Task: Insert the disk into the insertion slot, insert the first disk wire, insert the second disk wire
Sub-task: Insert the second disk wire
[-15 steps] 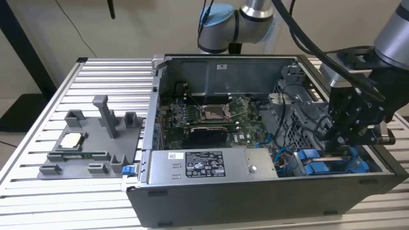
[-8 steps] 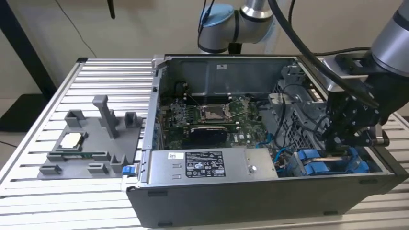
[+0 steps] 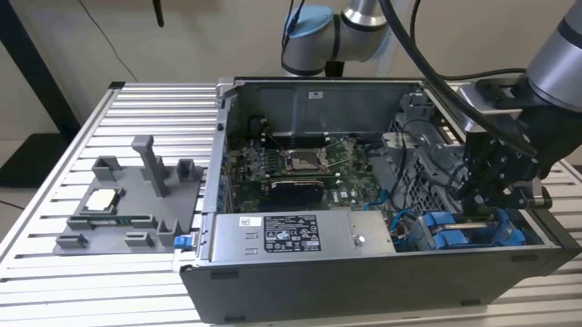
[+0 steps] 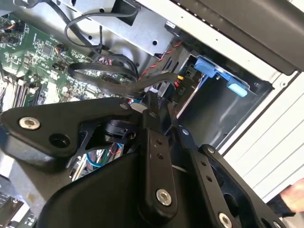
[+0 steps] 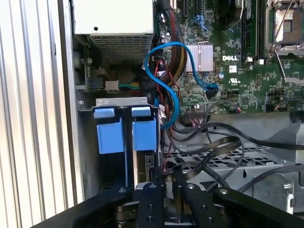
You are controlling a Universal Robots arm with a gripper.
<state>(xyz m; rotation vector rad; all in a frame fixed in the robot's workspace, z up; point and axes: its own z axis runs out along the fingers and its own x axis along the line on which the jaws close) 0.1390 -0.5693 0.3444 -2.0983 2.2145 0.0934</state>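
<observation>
One arm in play, its jaws [image 3: 495, 204] down inside the open computer case [image 3: 382, 272] at the exterior view's right end, right over the blue drive-bay area. The jaws are narrow, but can't tell whether they're holding anything; in both wrist views the black linkage blocks the tips.

The insertion slot [image 5: 126, 142] sits in the case corner next to the power supply [image 3: 291, 235]. In the first wrist view two bright blue tabs [image 5: 114, 135] stand side by side at its mouth, with a grey metal lip just above them. The disk [image 5: 142, 166] appears seated in the slot: a narrow silver-grey edge runs between the blue rails, and the jaws' linkage comes in directly in line with it. In the second wrist view the bay [image 4: 209, 95] shows as a dark grey wall with a blue tab [image 4: 221, 76] at its edge and a small connector with red and black wires [image 4: 178, 78] just beside it.

A blue data cable [image 5: 166, 80] loops from the motherboard [image 5: 247, 61] down toward the slot; its end near the bay is hidden, so can't tell if it's plugged in. Black flat cables [image 5: 213, 142] loop over the perforated metal cage [image 5: 228, 161] near the jaws.

Case rests on a slatted aluminium bench [image 3: 146, 116]. On the exterior view's left, a grey fixture tray [image 3: 127, 204] with upright posts, well apart from the arm.
</observation>
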